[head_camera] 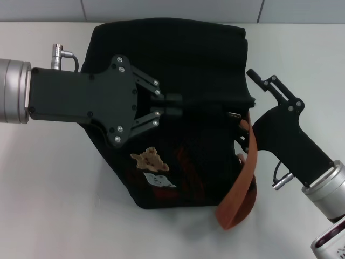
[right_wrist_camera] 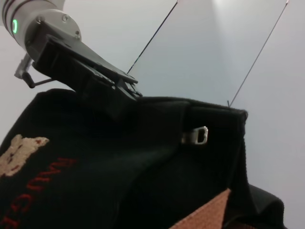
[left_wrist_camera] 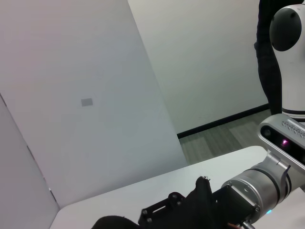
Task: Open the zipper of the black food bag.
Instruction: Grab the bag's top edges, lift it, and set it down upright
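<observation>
The black food bag (head_camera: 205,65) lies on the white table (head_camera: 54,189), its tan bear patch (head_camera: 151,159) and pale blue patch (head_camera: 159,181) facing up. My left gripper (head_camera: 175,105) reaches in from the left and is shut on the bag's top ridge, where the zipper runs. Its fingertips hide the pull tab. The right wrist view shows the same pinch by the left gripper (right_wrist_camera: 129,93) on the bag (right_wrist_camera: 143,157). My right gripper (head_camera: 243,114) stands open at the bag's right side, by the silver side buckle (head_camera: 234,115), with one finger (head_camera: 259,79) splayed outward.
An orange-brown strap (head_camera: 242,183) loops off the bag's right side toward the front edge. The buckle (right_wrist_camera: 198,136) also shows in the right wrist view. The left wrist view shows bag fabric (left_wrist_camera: 200,200), the right arm (left_wrist_camera: 267,181) and a wall behind the table.
</observation>
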Tool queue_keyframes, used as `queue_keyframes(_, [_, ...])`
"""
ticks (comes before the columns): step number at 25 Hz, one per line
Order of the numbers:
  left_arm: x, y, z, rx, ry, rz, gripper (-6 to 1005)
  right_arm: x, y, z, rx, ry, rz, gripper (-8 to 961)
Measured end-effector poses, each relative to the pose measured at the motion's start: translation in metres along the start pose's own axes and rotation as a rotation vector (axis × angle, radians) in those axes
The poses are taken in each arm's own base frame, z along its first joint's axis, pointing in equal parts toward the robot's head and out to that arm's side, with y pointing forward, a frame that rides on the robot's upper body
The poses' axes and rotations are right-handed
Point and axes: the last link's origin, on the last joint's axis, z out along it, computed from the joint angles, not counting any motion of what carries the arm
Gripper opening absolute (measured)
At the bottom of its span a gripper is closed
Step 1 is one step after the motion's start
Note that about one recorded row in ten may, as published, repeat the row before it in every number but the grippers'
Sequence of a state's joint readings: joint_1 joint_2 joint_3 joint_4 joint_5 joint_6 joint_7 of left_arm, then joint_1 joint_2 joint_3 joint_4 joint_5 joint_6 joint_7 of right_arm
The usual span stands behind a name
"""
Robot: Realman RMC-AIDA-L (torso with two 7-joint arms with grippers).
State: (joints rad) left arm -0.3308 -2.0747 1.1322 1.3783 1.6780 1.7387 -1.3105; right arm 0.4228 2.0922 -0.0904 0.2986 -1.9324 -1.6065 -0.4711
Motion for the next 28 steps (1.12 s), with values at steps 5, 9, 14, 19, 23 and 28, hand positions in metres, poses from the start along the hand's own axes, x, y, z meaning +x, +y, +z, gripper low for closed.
queue_keyframes(5, [-0.0017, -0.0011, 0.0007, 0.006, -0.004, 0.0, 96, -0.0007, 0.0014, -0.0007, -0.008, -0.004, -0.002, 678])
queue_keyframes(9, [-0.0015, -0.0013, 0.0012, 0.006, -0.003, 0.005, 95, -0.0018, 0.0032, 0.0002, -0.017, -0.01, -0.028, 445])
queue_keyframes(14, [-0.0015, -0.0015, 0.0012, 0.008, -0.003, 0.006, 94, -0.0024, 0.0054, 0.0039, -0.042, -0.02, -0.04, 238])
queue_keyframes(19, [-0.0015, -0.0021, 0.0012, 0.011, -0.004, 0.006, 94, -0.0007, 0.0061, 0.0072, -0.057, -0.014, -0.041, 77])
queue_keyframes(23, [-0.0016, -0.0025, 0.0009, 0.014, -0.005, 0.008, 94, -0.0001, 0.0067, 0.0076, -0.062, -0.011, -0.039, 15])
queue_keyframes(28, [-0.0017, -0.0027, 0.0007, 0.014, -0.006, 0.009, 95, 0.0002, 0.0063, 0.0078, -0.064, -0.011, -0.038, 7])
